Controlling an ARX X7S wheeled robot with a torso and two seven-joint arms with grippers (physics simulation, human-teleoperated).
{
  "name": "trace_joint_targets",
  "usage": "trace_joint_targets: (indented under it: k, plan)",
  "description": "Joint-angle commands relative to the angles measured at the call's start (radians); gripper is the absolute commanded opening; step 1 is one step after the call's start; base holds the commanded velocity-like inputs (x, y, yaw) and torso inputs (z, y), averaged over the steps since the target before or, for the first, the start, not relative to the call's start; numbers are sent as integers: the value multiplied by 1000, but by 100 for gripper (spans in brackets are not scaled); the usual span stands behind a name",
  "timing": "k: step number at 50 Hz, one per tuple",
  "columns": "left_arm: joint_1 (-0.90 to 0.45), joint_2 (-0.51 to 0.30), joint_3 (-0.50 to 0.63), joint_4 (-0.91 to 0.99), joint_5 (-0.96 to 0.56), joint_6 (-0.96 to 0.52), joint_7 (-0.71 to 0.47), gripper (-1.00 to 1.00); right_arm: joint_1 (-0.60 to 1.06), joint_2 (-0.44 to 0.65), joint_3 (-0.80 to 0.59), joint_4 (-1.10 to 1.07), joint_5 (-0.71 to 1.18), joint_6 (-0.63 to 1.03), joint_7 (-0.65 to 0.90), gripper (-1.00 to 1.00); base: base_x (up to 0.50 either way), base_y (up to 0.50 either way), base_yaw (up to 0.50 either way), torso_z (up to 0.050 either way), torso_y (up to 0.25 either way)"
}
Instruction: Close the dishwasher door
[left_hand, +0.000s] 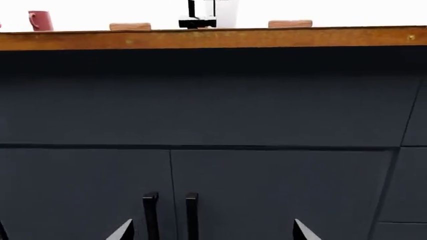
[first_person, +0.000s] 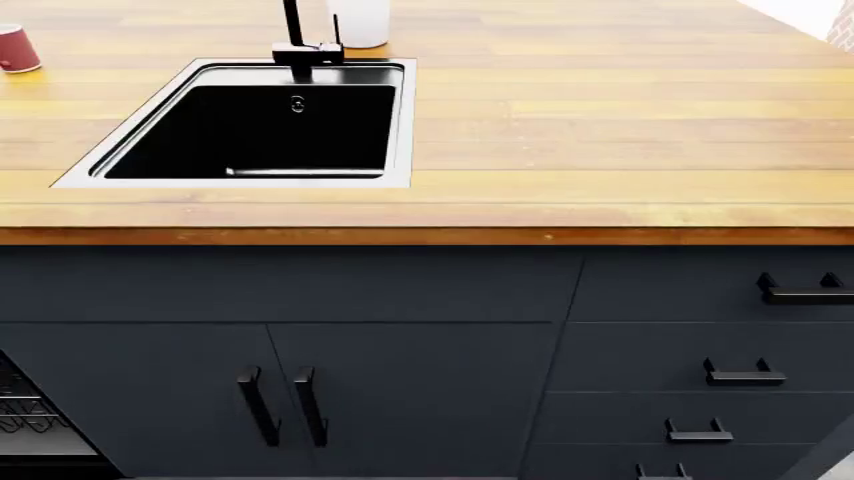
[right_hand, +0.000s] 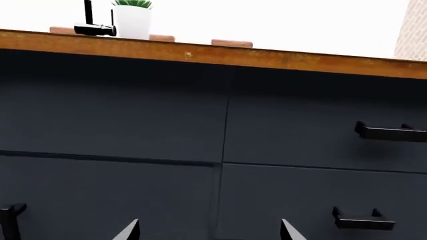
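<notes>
The glossy black dishwasher door is out of view in every frame. Only the open dishwasher's wire rack (first_person: 24, 412) shows, at the head view's lower left edge, left of the navy cabinet doors. My left gripper (left_hand: 213, 233) is open and empty, its two pale fingertips (left_hand: 124, 231) spread wide in front of a pair of navy cabinet doors with vertical black handles (left_hand: 151, 215). My right gripper (right_hand: 210, 233) is open and empty too, facing the seam between a cabinet door and the drawer fronts (right_hand: 320, 125). Neither gripper shows in the head view.
A wooden countertop (first_person: 601, 130) holds a black sink (first_person: 254, 125) with a black tap (first_person: 304, 45). A red mug (first_person: 16, 47) stands at the far left. Navy cabinet doors (first_person: 400, 390) are under the sink. Navy drawers with short black handles (first_person: 745, 376) are at the right.
</notes>
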Motion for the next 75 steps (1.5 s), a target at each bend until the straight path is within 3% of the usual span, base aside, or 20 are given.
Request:
trace_joint_targets:
  k: [1, 4, 9, 16, 51, 75]
  plan:
    - [96, -58, 46, -26, 8, 109, -110, 100, -98, 17, 7, 13, -21, -112, -2, 100, 0, 0, 0, 0, 0]
    - [95, -170, 150, -3, 8, 114, -271, 100, -111, 20, 7, 14, -26, -125, -1, 100, 0, 0, 0, 0, 0]
    - [94, -272, 254, 9, 27, 128, -436, 100, -127, 23, 9, 25, -33, -155, 1, 100, 0, 0, 0, 0, 0]
    - [86, -331, 323, 26, 41, 121, -526, 100, -130, 28, 1, 29, -30, -151, 0, 100, 0, 0, 0, 0, 0]
    - [29, -358, 391, -4, 12, 98, -576, 100, -117, 50, -25, 41, -39, -120, 8, 100, 0, 0, 0, 0, 0]
    - [11, -369, 426, -1, 12, 94, -591, 100, -111, 61, -37, 57, -37, -118, 19, 100, 0, 0, 0, -22, 0]
